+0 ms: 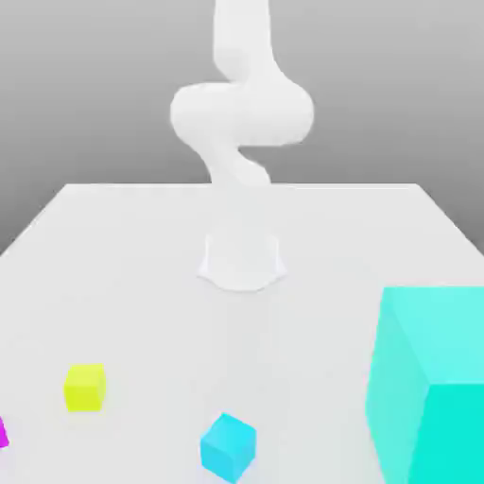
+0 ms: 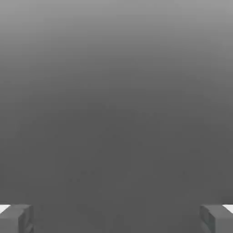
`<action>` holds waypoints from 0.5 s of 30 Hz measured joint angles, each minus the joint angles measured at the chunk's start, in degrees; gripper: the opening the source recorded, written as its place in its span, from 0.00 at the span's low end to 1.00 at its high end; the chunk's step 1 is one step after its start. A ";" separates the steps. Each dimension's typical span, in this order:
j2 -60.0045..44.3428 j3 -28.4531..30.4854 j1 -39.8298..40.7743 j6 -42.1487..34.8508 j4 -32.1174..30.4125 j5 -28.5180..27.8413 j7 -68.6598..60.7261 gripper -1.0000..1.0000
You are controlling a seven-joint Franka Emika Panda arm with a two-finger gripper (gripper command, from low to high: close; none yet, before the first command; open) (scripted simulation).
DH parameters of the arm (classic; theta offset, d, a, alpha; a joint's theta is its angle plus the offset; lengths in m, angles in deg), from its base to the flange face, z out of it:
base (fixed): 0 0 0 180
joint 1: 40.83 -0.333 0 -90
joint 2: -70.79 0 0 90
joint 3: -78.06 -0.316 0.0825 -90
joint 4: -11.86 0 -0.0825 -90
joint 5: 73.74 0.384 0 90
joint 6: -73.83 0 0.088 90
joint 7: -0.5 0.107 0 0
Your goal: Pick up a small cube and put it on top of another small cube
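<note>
A plain grey backdrop rises behind a pale white tabletop [image 1: 113,274] that fills the lower part of the exterior view. The small sky-blue cube [image 1: 228,447] sits on the tabletop near the front edge, about midway across, turned so one corner faces the camera; nothing touches it. To the exterior view's left of it, well apart, stands the small yellow cube [image 1: 84,387], also free on the surface. Farther left, at the very edge of the picture, a sliver of a magenta object [image 1: 3,434] shows. On the exterior view's right, the huge turquoise cube [image 1: 430,388] towers over the small ones, cut off by the frame. Behind all of them the white arm [image 1: 241,113] rises from its round base [image 1: 242,260] at the middle of the tabletop. In the hand view the gripper [image 2: 116,218] is spread wide and holds nothing, its two grey fingertips [image 2: 16,218] far apart against empty grey.
</note>
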 joint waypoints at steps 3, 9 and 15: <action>-6.56 -1.81 2.19 2.79 -1.46 -1.28 4.37 0.50; -19.10 -4.73 5.86 8.14 -4.26 -3.88 12.79 0.50; -31.61 -5.95 7.93 13.41 -7.02 -6.33 21.10 0.50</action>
